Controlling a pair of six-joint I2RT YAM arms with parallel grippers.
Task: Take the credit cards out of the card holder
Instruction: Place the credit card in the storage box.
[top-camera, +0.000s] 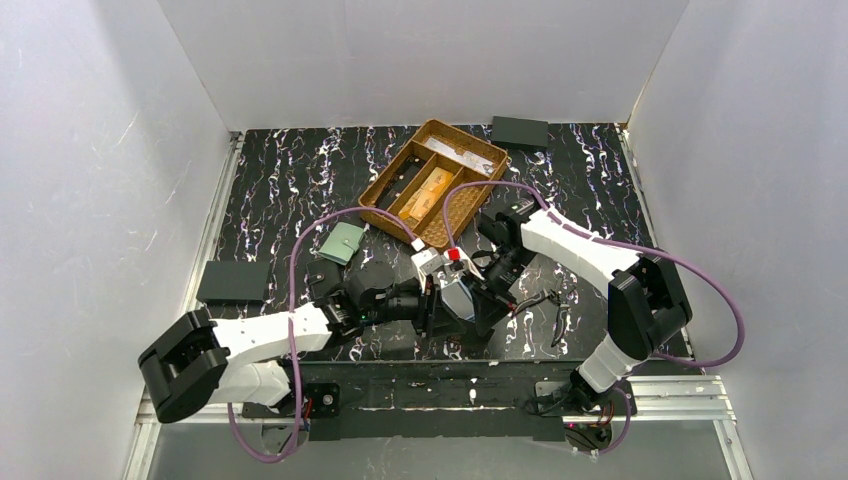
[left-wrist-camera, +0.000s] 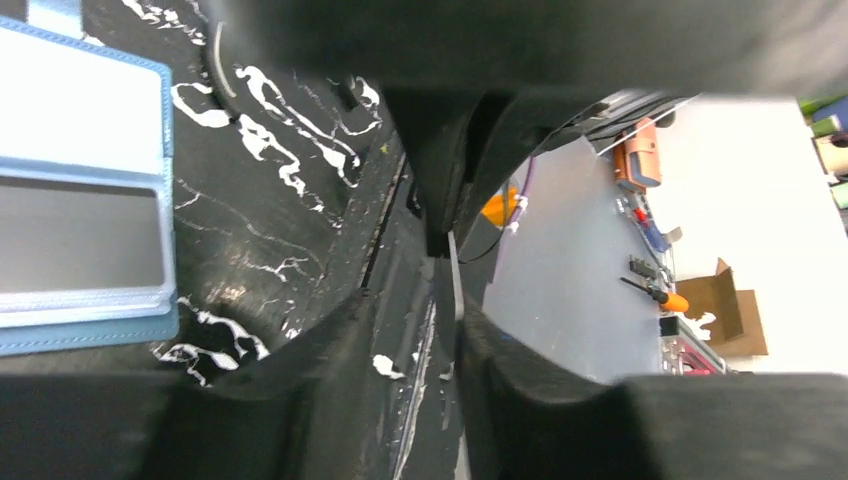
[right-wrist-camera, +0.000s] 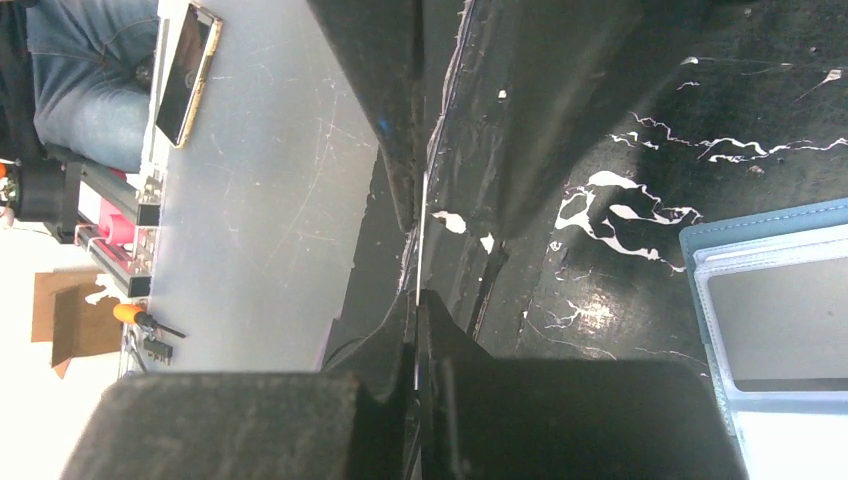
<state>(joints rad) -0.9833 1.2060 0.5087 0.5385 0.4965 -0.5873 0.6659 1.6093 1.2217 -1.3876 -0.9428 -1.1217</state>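
Both arms stretch low toward the table's middle, wrists rolled sideways, flanking the open holder. The left gripper sits at its 9 o'clock, jaws I can't make out. The right gripper, at 3 o'clock, is pinched closed.

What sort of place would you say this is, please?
Probably a robotics lab: white walls enclose a black marbled table, and a screwdriver and cardboard box lie beyond it.
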